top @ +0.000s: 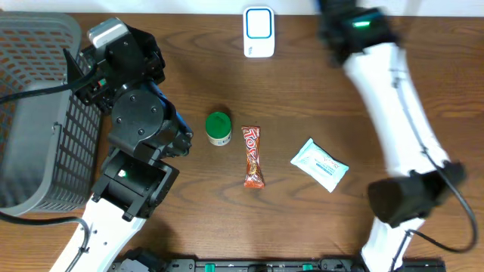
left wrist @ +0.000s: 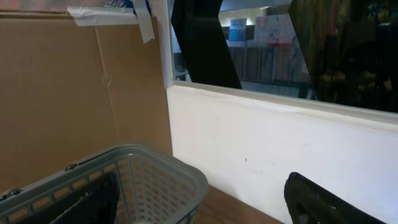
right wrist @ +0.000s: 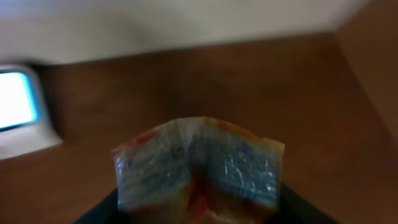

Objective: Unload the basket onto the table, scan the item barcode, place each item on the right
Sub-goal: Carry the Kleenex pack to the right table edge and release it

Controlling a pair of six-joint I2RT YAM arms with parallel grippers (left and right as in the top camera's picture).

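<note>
Brown wooden table [top: 302, 98] beneath: our right gripper [right wrist: 199, 208] pinches a crinkled packet [right wrist: 199, 165] near the white scanner [right wrist: 18, 102], moving it swiftly. Next, we judge, its barcode must face the scanner. Our left gripper [left wrist: 208, 202] hangs wide open, empty.

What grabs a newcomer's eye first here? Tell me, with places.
A crinkly packet fills the right wrist view, held by the right gripper near the white scanner at the far edge of the table. Mid-table, a green-lidded jar, candy bar and white pack lie in a row.
</note>
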